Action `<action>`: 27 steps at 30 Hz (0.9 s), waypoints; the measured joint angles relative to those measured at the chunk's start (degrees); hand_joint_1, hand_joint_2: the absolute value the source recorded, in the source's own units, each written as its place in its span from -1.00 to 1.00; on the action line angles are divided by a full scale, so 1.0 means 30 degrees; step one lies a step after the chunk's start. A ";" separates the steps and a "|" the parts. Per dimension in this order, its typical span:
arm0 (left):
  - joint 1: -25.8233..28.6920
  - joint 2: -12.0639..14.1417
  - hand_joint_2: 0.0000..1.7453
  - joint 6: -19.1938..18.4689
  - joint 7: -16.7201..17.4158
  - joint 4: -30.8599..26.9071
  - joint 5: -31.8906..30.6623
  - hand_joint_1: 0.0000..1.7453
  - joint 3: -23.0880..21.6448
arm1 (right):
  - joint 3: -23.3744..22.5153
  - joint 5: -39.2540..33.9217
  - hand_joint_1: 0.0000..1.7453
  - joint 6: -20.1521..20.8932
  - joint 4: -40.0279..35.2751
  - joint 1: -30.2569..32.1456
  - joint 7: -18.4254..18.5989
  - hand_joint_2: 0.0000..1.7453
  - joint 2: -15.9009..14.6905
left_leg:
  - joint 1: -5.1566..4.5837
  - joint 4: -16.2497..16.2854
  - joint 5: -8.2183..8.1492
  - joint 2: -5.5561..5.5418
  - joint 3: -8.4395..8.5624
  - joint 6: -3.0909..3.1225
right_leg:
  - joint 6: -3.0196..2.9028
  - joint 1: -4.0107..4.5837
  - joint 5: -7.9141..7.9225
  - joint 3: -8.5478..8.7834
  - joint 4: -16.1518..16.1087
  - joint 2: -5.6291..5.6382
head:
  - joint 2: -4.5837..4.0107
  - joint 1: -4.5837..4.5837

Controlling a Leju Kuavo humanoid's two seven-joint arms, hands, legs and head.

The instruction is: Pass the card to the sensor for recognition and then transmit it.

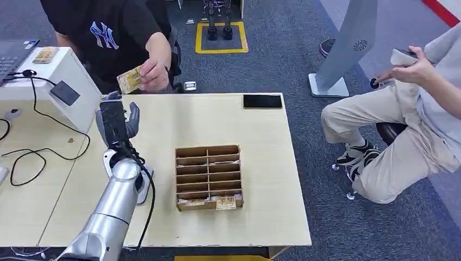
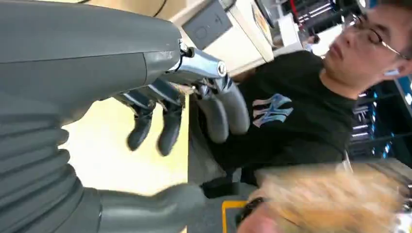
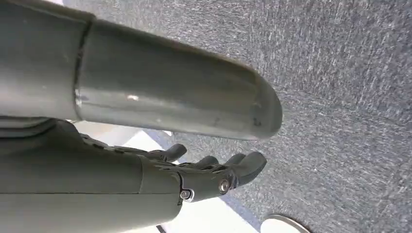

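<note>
Nearest to you, the silver left arm rises from the lower edge of the head view and ends in the left robot hand [image 1: 117, 122], raised over the tabletop [image 1: 266, 163] with its fingers [image 2: 170, 128] spread and holding nothing. To its right on the tabletop stands the brown slotted organizer [image 1: 209, 176], with small cards lying in its nearest row. Just beyond the left robot hand, the card [image 1: 129, 80] is pinched in a person's hand [image 1: 155, 75] above the far tabletop edge, clear of the robot fingers and not touching them. Left of that point sits the white sensor box [image 1: 60, 89] with its dark reader pad. A black phone [image 1: 262, 101] lies at the far edge. The right robot hand [image 3: 214, 172] hangs over grey carpet, fingers loosely extended, gripping nothing.
</note>
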 joint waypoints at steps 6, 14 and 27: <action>0.0271 -0.0029 -1.00 -0.0241 -0.0875 -0.0336 0.2013 -1.00 0.0248 | 0.0000 -0.0124 -1.00 -0.0168 0.0000 0.0026 -0.0087 -1.00 0.0001 | 0.0000 -0.0001 -0.0007 0.0001 -0.0008 0.0006 | 0.0002 0.0000 -0.0010 -0.0001 -0.0003 -0.0001 | 0.0000 0.0007; 0.2032 -0.0015 1.00 -0.0504 -0.2603 -0.3136 0.4454 -1.00 0.0160 | -0.0022 -0.0466 -1.00 -0.0379 0.0015 0.0157 -0.0248 -1.00 -0.0007 | 0.0000 -0.0001 -0.0010 0.0005 -0.0005 0.0007 | 0.0002 0.0000 -0.0012 -0.0005 -0.0003 0.0000 | 0.0000 0.0000; 0.6767 0.0677 1.00 -0.2646 -0.4852 -1.0191 0.7738 -1.00 -0.1594 | -0.0569 -0.1093 -1.00 -0.0524 0.0015 0.0629 -0.0619 -1.00 -0.0007 | 0.0000 -0.0003 -0.0049 0.0014 -0.0013 -0.0013 | 0.0012 0.0000 -0.0032 -0.0018 -0.0013 0.0006 | 0.0000 0.0007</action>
